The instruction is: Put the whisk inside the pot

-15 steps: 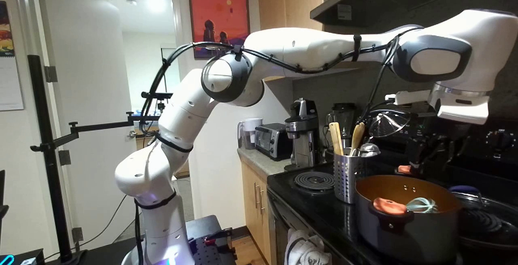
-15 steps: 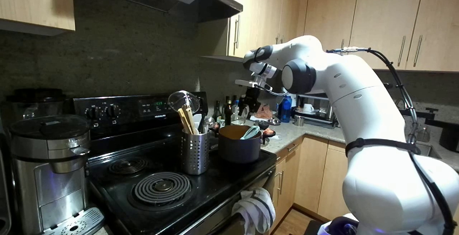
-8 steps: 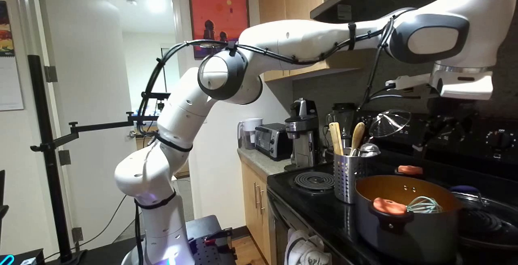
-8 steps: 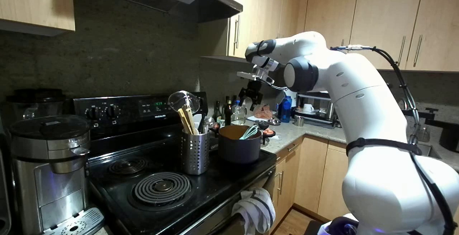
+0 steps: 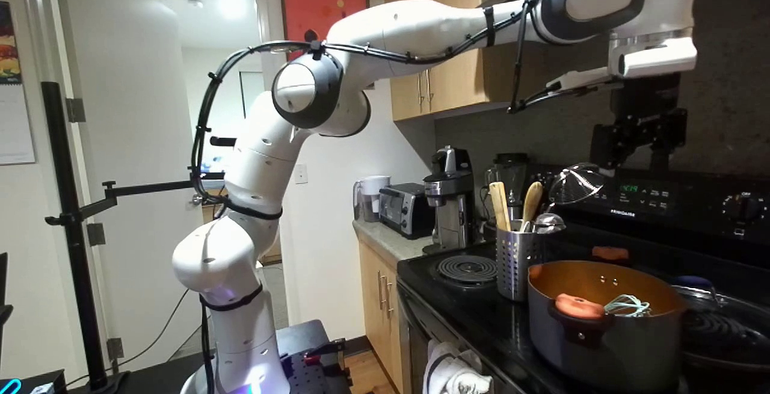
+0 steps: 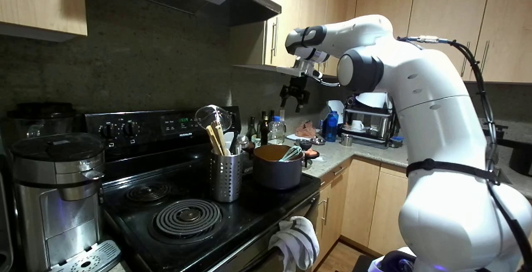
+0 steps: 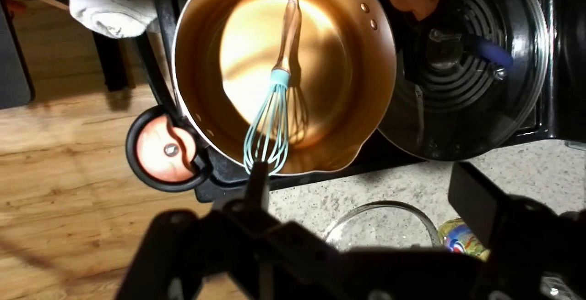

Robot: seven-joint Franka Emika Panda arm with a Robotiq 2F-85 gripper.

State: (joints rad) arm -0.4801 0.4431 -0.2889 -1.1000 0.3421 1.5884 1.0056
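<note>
In an exterior view the big white arm [image 5: 409, 24] gets cut off at the top, near its wrist. The black stove [image 6: 241, 211] holds the round pot [image 7: 373, 80], and the wrist view chops off a bit of the pot's edge. A clear lid [image 7: 471, 130] lies just beside the pot, which hides part of it in an exterior view. A steel can [image 6: 226, 180] hides the bottom ends of its wooden sticks [image 6: 214, 141]. The black claw [image 7: 359, 178] hangs high up, well apart from the pot, its two fingers spread wide; up close it looks dark and blurry. The whisk [image 7: 280, 80] is inside the pot, handle low, wires leaning up toward the rim. A claw finger covers the wire tips a little, so I cannot tell if they touch the rim. In both exterior views the pot hides the whisk's handle.
</note>
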